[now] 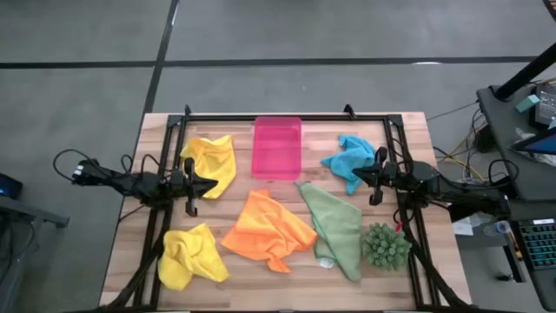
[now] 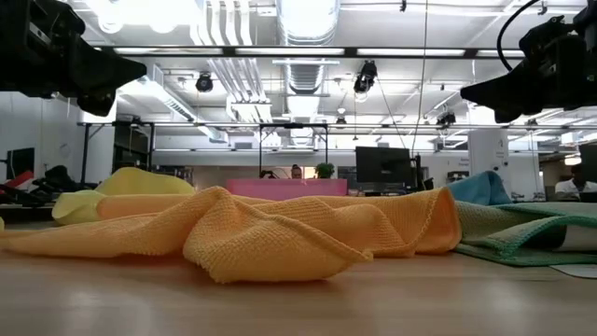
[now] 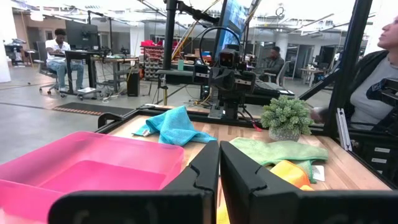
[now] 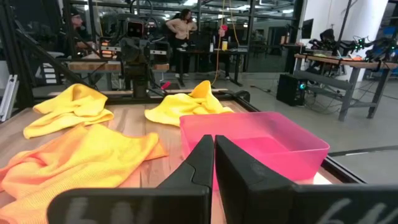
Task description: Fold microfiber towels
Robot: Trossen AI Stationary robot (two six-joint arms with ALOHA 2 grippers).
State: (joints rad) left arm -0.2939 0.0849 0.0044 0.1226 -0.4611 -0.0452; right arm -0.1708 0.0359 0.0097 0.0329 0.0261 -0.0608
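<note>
Both arms hang above the table with nothing in them. The left gripper (image 1: 208,183) has its fingers clenched together, hovering just beside one yellow towel (image 1: 211,163). The right gripper (image 1: 358,176) is clenched too, at the edge of the turquoise towel (image 1: 350,157). Between them sits the pink tray (image 1: 277,147). Nearer the front lie the orange towel (image 1: 268,228), the green towel (image 1: 336,226) and a second yellow towel (image 1: 191,256), all crumpled, with a spiky plant (image 1: 385,245) beside the green one.

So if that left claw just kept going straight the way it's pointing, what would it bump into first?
Probably the right arm. The left gripper, shut and empty, points across the table toward the right arm, and the tray lies off to the left in its wrist view. It seems to hang above the table, so it might pass over the towels; height is unclear.
</note>
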